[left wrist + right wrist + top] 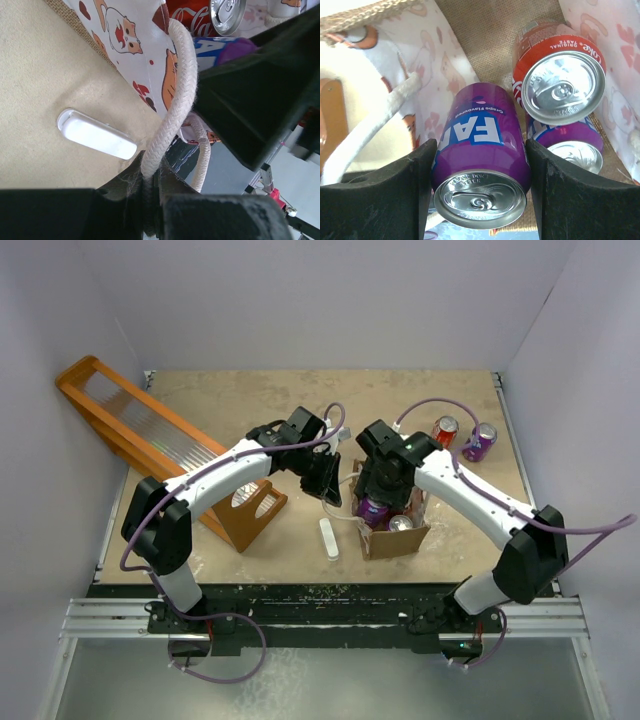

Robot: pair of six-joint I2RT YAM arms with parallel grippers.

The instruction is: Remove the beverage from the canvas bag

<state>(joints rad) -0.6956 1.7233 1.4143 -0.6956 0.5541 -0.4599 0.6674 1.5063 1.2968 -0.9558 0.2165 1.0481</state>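
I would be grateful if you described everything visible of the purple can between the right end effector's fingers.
The purple can is a metal drink can: purple body, white letters on blue, "Grape Flavoured" print, silver lid with its tab flat. It sits inside the canvas bag, lid facing the wrist camera. The right end effector clasps it, one black finger against each side. A red cola can and a second purple can lie close beside it.

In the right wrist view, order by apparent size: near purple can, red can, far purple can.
1. near purple can
2. red can
3. far purple can, mostly hidden
Nearness exaggerates this; true sizes unsure.
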